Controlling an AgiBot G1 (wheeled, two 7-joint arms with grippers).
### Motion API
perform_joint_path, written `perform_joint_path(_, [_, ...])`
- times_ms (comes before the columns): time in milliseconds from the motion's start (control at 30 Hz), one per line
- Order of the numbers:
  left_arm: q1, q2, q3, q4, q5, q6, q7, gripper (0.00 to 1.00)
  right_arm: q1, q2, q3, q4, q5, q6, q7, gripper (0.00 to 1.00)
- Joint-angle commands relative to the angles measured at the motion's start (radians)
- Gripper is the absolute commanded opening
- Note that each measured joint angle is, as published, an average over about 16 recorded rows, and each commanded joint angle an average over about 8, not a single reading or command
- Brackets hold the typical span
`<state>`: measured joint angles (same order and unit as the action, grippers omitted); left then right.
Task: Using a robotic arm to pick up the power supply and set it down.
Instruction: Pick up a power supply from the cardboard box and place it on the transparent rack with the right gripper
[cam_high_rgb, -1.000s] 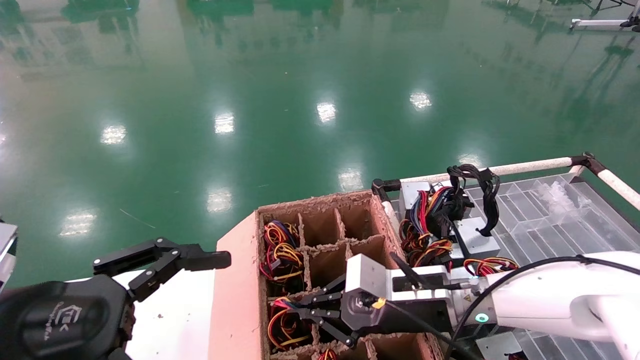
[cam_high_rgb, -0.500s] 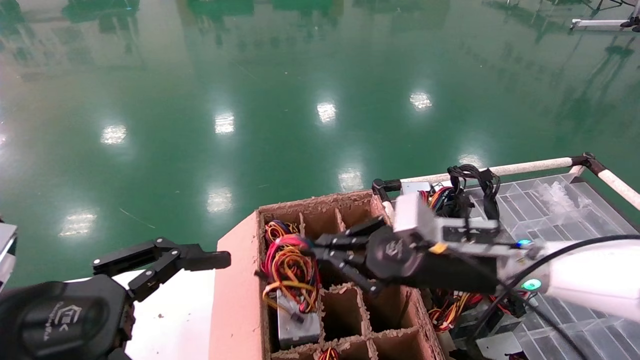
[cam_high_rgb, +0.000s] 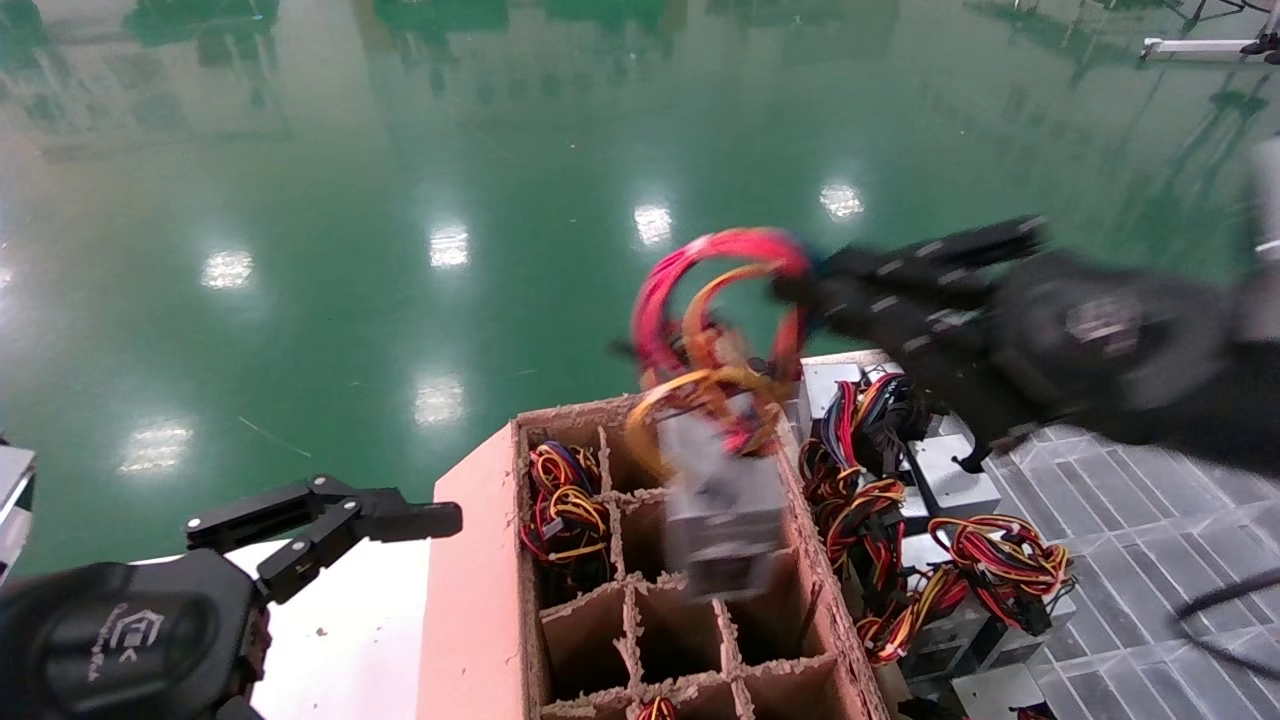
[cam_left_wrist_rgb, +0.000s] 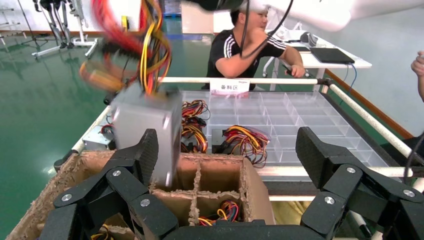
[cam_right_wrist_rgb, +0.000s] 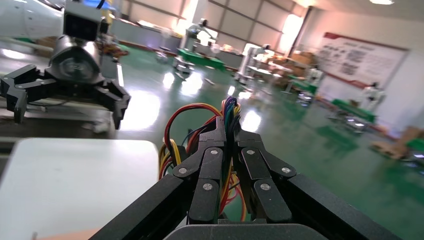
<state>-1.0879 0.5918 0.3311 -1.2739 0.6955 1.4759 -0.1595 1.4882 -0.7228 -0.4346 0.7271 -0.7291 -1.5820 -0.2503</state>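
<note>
The right claw (cam_high_rgb: 810, 285) is clamped on the wire loop of the power supply (cam_high_rgb: 722, 510), which hangs below it over the cardboard crate (cam_high_rgb: 480, 590). The left claw (cam_high_rgb: 330, 525) waits apart beside the crate, farther off; the grid table (cam_high_rgb: 1120, 480) lies rightward

Glossy green floor (cam_high_rgb: 400, 150) mirroring ceiling lights — white table (cam_left_wrist_rgb: 335, 57) behind

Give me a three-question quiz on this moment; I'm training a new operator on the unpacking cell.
1. True or false: the right gripper holds the power supply by its metal case.
2. The power supply is: A) down in a cell of the cardboard box, B) hanging above it, C) lying on the clear tray.
3. Fill in: the left gripper's jaws are ____.

Key: 1 false, it grips the wires; 2 B; 3 open.
</note>
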Motion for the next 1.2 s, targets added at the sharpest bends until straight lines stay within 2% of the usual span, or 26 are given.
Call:
perform_joint_path(33, [0.0,0.0,0.0,0.0,0.0,0.0,0.0,1.0,0.004,0.048,0.013,0.038,0.033,0.004,0.017,0.0])
perform_joint_path(367, [0.0,0.0,0.0,0.0,0.0,0.0,0.0,1.0,0.054,0.286,0.002,0.035,0.036,-0.007,0.008,0.0])
perform_joint_path(667, [0.0,0.0,0.0,0.0,0.0,0.0,0.0,1.0,0.028,0.464,-0.046,0.021,0.085,-0.013,-0.025,0.0])
perform_joint_path(967, [0.0,0.0,0.001,0.0,0.0,0.0,0.0,1.0,-0.032,0.592,-0.098,-0.025,0.166,-0.013,-0.073,0.0])
perform_joint_path(1200, [0.0,0.0,0.001,0.0,-0.001,0.0,0.0,1.0,-0.095,0.651,-0.156,-0.056,0.188,-0.011,-0.117,0.0])
